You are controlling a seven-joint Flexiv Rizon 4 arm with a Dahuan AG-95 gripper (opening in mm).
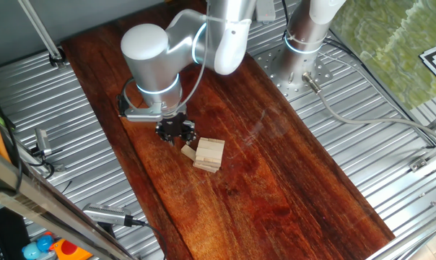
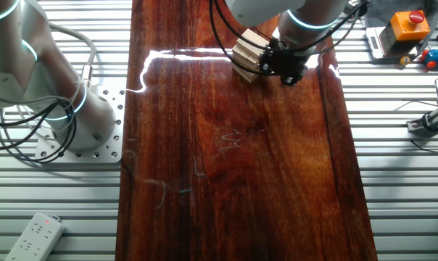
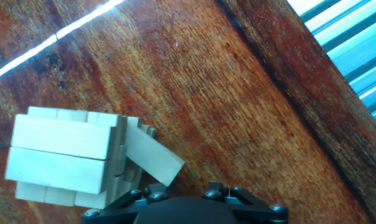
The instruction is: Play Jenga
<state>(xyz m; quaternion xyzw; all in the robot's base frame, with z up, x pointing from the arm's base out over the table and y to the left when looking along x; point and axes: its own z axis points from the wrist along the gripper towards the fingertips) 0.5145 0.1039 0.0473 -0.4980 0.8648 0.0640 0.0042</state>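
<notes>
We see the Jenga [image 1: 209, 154], a small stack of pale tan wooden blocks laid in crosswise layers. It sits on the dark reddish-brown wooden board [image 1: 276, 180], near the middle of the board's width in both fixed views. One pale tan loose block [image 3: 152, 157] sticks out of the stack at a slant on the side facing the claw.

Just beside that block is our black two-finger gripper [image 1: 175, 131], hanging low under the silver robot arm [image 1: 157, 61]. In the hand view we also see the claw's two fingers, so we can tell that its fingers are apart.

We think the stack could fall. The slanted block looks half out, so a hard pull or a sideways bump could drag the blocks above it along. The claw is very close, so a small slip could knock the whole stack over or slide it across the smooth board.
</notes>
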